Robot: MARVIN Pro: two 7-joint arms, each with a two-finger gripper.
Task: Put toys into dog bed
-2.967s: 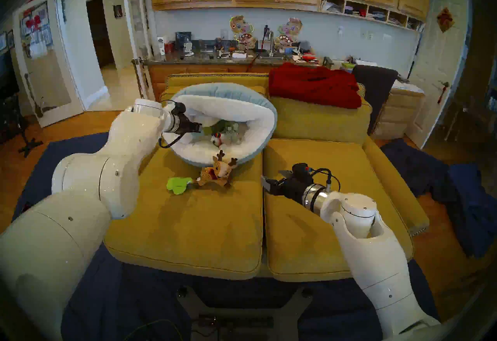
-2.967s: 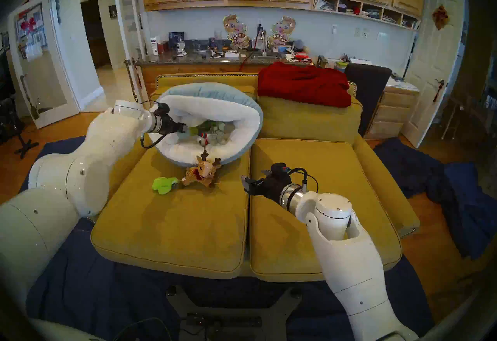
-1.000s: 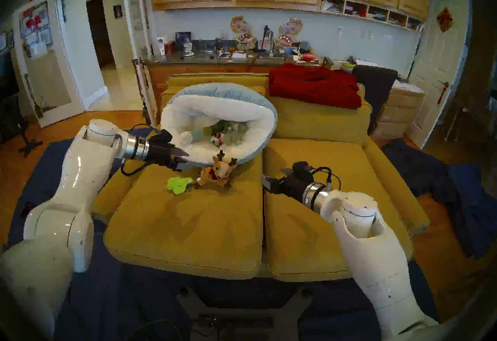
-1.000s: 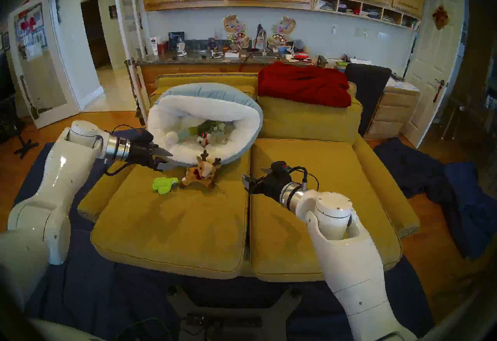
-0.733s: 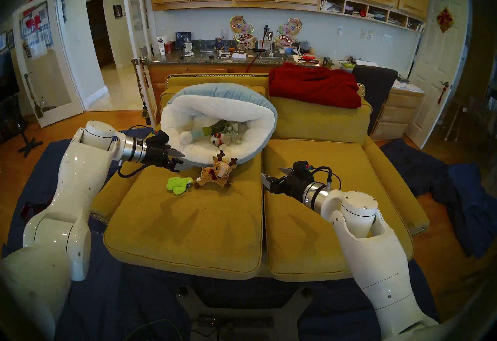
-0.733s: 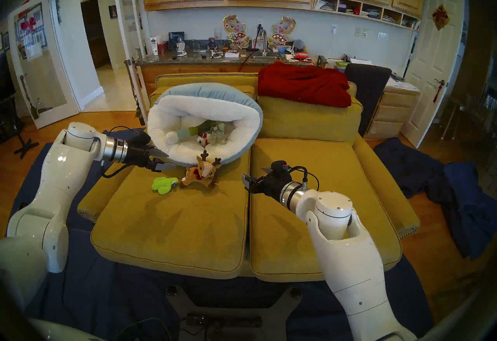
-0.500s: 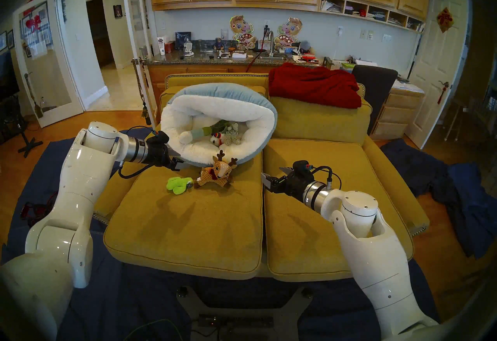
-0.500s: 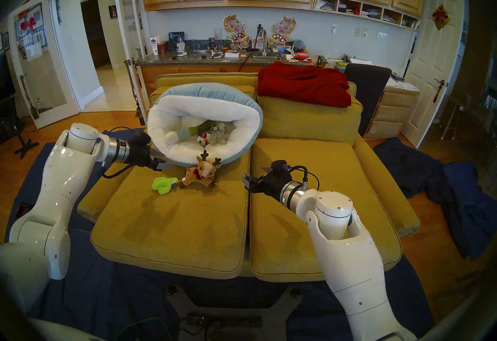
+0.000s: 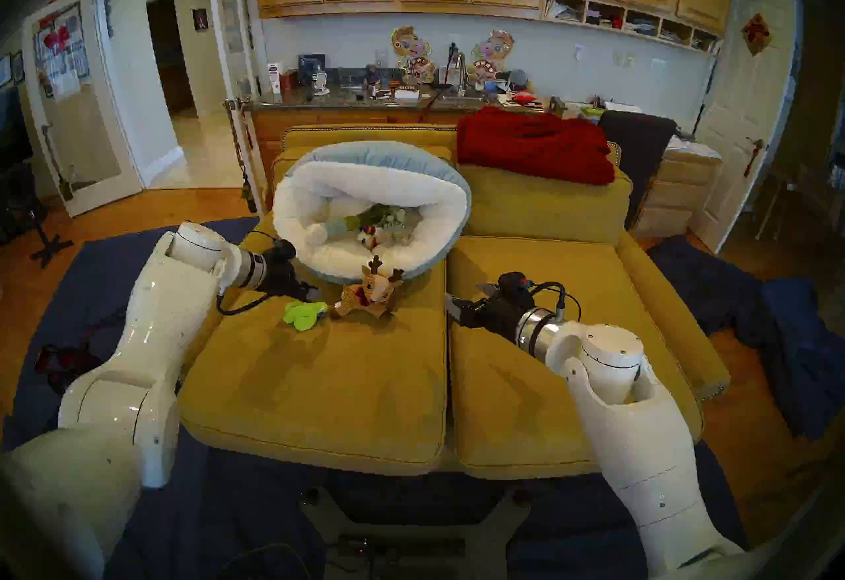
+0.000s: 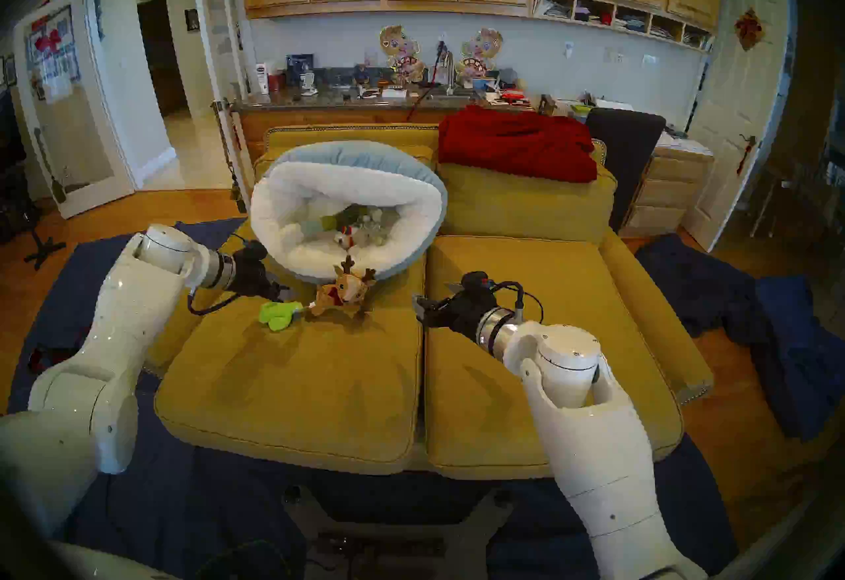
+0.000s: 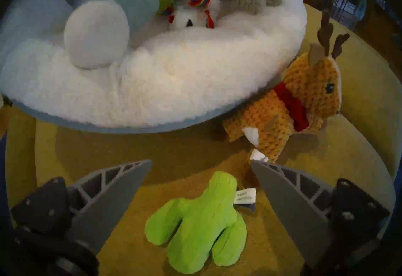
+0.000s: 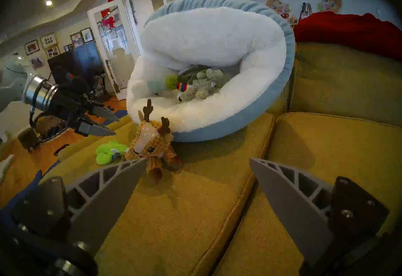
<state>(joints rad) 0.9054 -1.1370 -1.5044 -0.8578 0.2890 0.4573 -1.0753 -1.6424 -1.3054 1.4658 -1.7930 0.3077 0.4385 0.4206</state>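
Left gripper (image 11: 201, 161) lowered over cactus (image 11: 195, 223), fingers (image 11: 113, 184) spread, bed rim (image 11: 152, 103) near

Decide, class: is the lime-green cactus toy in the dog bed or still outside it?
Outside. The cactus lies on the yellow sofa cushion, in front of the dog bed rim.

Both arms (image 9: 151, 337) glossy white shells w/ small dark screws, silver wrist rings, black cable loops. Each gripper (image 12: 196, 161) black base, grey ribbed triangular fingers (image 11: 113, 184).
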